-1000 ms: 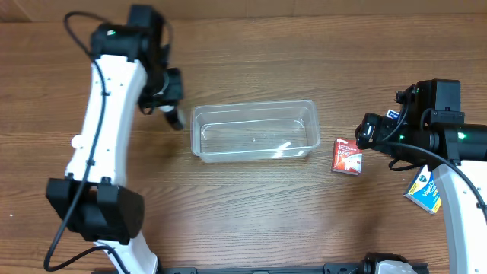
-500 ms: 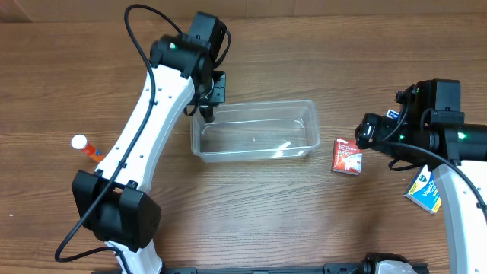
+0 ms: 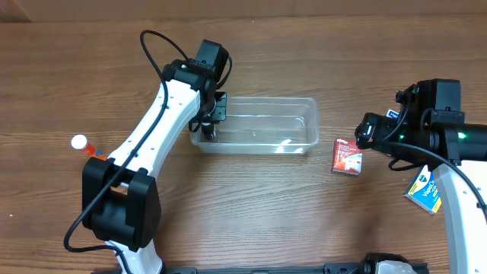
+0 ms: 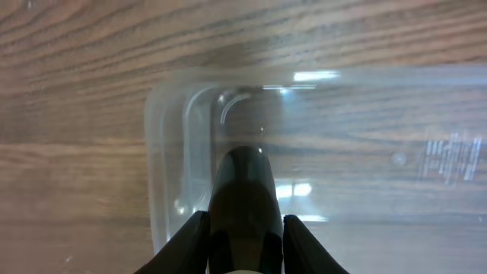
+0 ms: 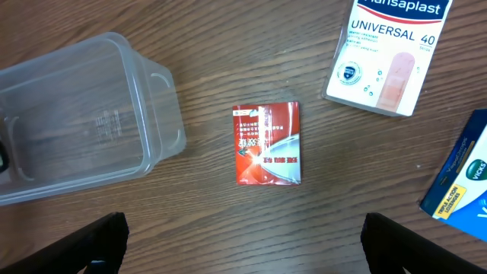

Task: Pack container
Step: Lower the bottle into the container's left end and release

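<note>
Okay, container (image 3: 310, 125) sits mid-table; left gripper (image 4: 245, 221), clamped on a dark rounded item (image 4: 243, 175), hangs over its left end. Best to lower inside the wall, clear of the rim, then let go. Right gripper (image 5: 243, 222) hovers, fingers spread, above red box (image 5: 266, 143) near the right end
</note>
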